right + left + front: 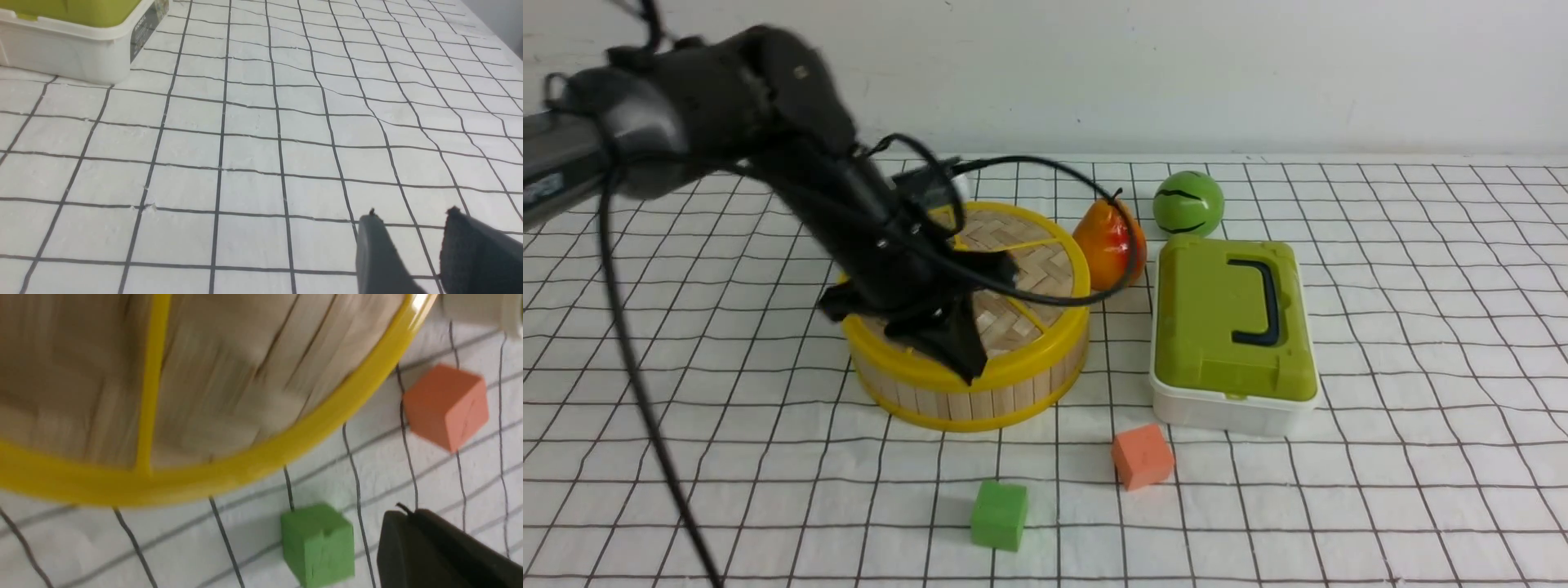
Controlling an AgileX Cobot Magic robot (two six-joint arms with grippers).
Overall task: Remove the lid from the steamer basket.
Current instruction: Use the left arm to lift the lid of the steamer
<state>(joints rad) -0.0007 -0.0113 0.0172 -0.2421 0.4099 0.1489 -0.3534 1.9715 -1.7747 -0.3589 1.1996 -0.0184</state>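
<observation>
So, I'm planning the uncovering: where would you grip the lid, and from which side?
Probably the raised yellow rim, from above on the robot's right, clear of the left arm; the woven middle is flat.

A robot test bench, apparently: a black jointed metal arm (833, 180) works over white, black-gridded cloth (1421, 457) (plain white wall (1176, 73) beyond).

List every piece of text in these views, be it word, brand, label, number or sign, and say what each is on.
Dark label on the end of the white box, right wrist view: lettering too small and blurred to quote with certainty.
Green ball, front view: black stripes only, no writing.
No other text shows on anything in the three views.
</observation>
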